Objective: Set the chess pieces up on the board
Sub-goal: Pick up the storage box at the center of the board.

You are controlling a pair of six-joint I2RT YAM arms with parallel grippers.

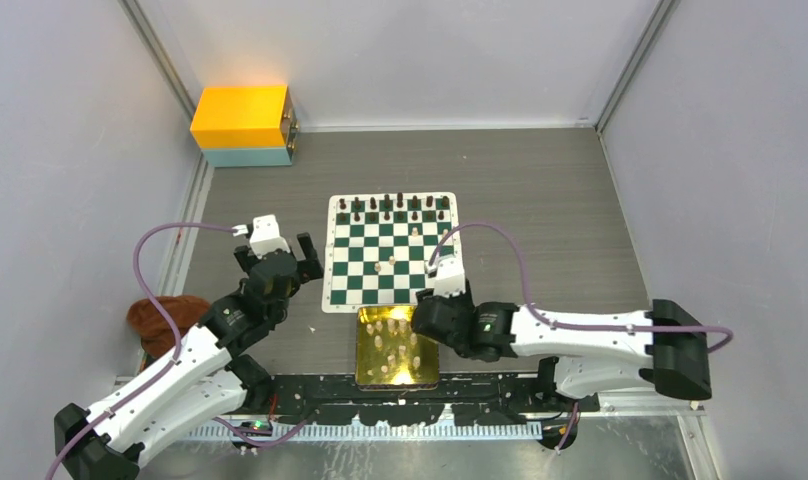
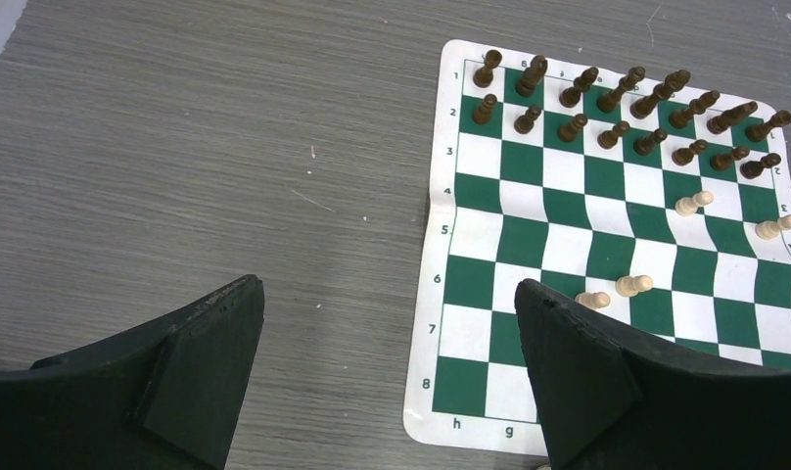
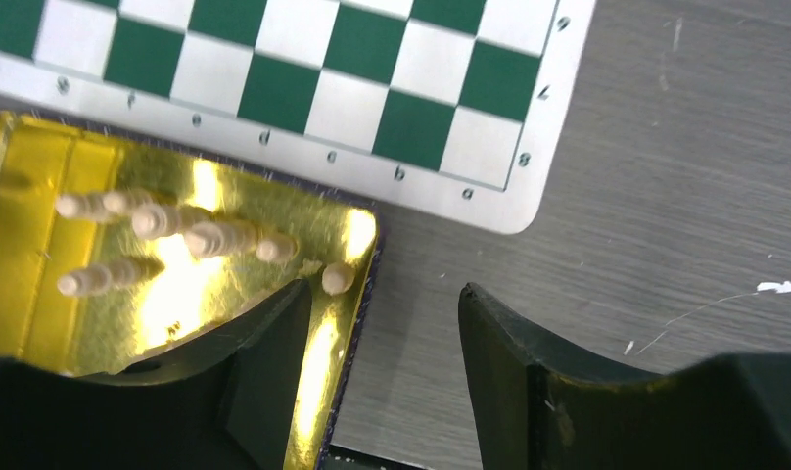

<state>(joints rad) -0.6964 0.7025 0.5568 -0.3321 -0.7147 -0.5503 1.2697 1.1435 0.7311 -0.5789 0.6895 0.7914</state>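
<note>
The board (image 1: 341, 296) lies mid-table, with dark chess pieces (image 1: 395, 208) filling its two far rows. A few pale pieces (image 1: 385, 266) stand scattered on middle squares. In the left wrist view the board (image 2: 426, 284) shows the dark rows (image 2: 617, 108) and four pale pieces (image 2: 633, 285). My left gripper (image 2: 387, 286) is open and empty over the table beside the board's left edge (image 1: 276, 246). My right gripper (image 3: 383, 290) is open, straddling the right rim of the gold tray (image 3: 39, 196), with a small pale piece (image 3: 338, 278) just ahead of its left finger. More pale pieces (image 3: 215, 235) lie in the tray.
The gold tray (image 1: 372, 368) sits between the arm bases, touching the board's near edge. An orange and teal box (image 1: 242, 125) stands at the far left corner. A brown cloth (image 1: 165, 318) lies by the left arm. Walls close in on three sides.
</note>
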